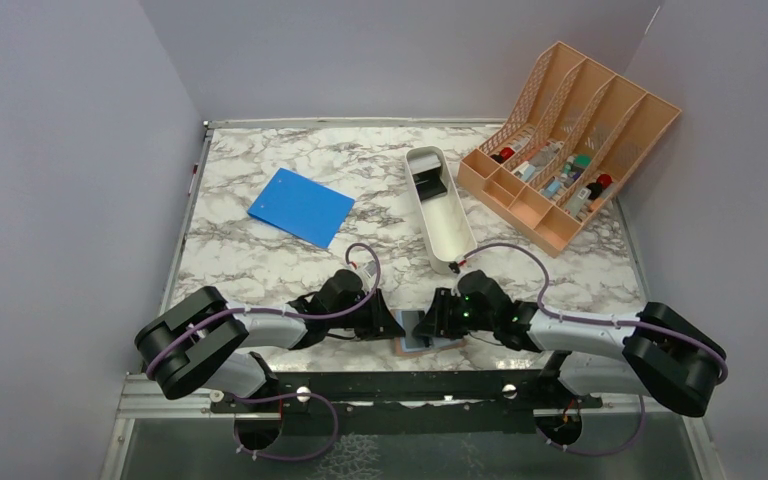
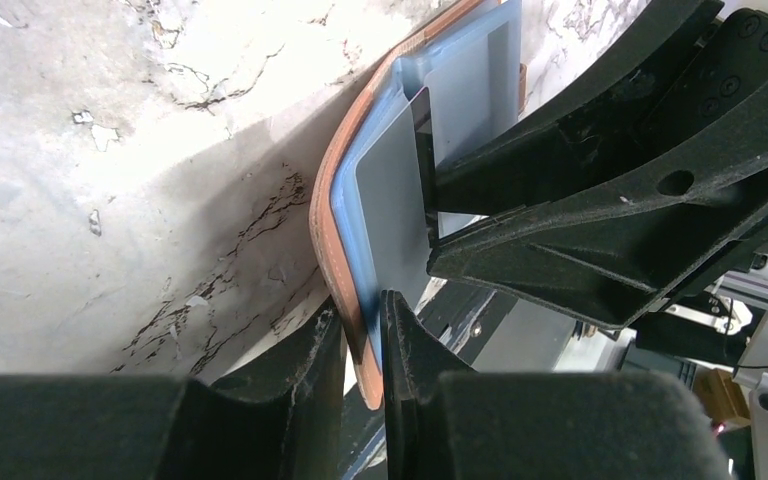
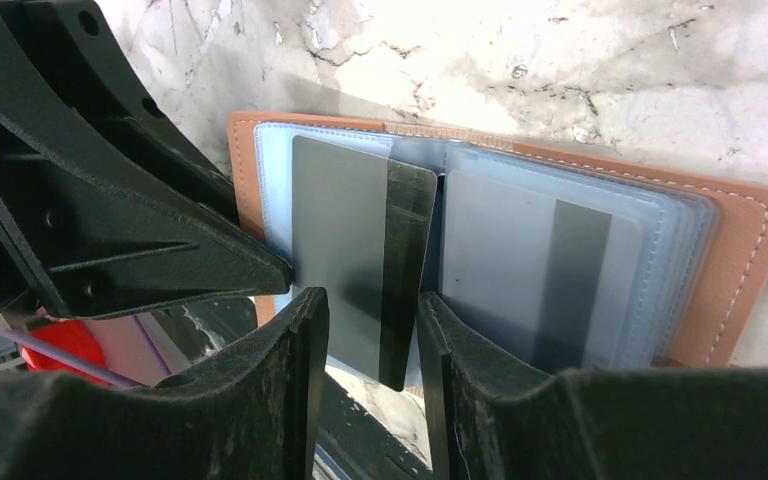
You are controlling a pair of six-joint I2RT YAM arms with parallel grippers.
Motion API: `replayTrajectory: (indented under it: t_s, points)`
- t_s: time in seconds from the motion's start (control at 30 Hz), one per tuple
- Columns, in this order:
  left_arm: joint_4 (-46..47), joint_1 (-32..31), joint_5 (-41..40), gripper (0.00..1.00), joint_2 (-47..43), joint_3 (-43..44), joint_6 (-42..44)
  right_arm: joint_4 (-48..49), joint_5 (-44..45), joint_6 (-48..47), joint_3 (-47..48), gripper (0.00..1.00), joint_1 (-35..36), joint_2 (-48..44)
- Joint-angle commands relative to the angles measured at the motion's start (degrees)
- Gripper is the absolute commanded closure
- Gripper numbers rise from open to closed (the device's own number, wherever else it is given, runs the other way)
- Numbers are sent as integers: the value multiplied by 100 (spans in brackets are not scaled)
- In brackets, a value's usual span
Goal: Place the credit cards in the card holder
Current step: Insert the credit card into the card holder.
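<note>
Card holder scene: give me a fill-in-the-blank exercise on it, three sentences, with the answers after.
1. The right gripper pushes a card that is mostly ___ in colour.
2. The left gripper pinches an edge of the card holder, which is ___, not folded shut.
3. In the top view, the notebook lies to the ___ of the tray.
Missing words: grey; open; left.

Blue notebook (image 1: 301, 207), white oblong tray (image 1: 449, 228) — peach lattice organiser (image 1: 545, 88) beside it, marble table (image 1: 260, 262).
</note>
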Motion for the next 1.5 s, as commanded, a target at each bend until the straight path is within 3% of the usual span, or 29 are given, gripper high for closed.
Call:
replayTrajectory:
  t_s: [0.0,0.23,0.43,0.57,0.73,0.9,1.17,1.47]
  points:
    - [223,-60,52,79,59,104,99,533,-387,-286,182,59,76,241]
    - [241,-71,54,79,71,133,126,1093,-1107,-764,370,65,105,781]
    - [241,-71,35,79,114,107,122,1121,-1115,-789,355,57,105,685]
    - [241,-71,60,84,124,101,126,755,-762,-729,311,51,110,285]
    - [233,-76,80,98,123,44,58,43,-247,-531,294,54,106,-309]
    - [4,-62,133,99,213,102,51,-898,276,-386,443,55,105,-890]
    - [-1773,72,-110,100,135,828,752,-1608,484,-630,625,55,105,-1396]
    - [-3690,835,245,100,-90,1462,1778,-1805,305,-1649,887,57,105,-1146]
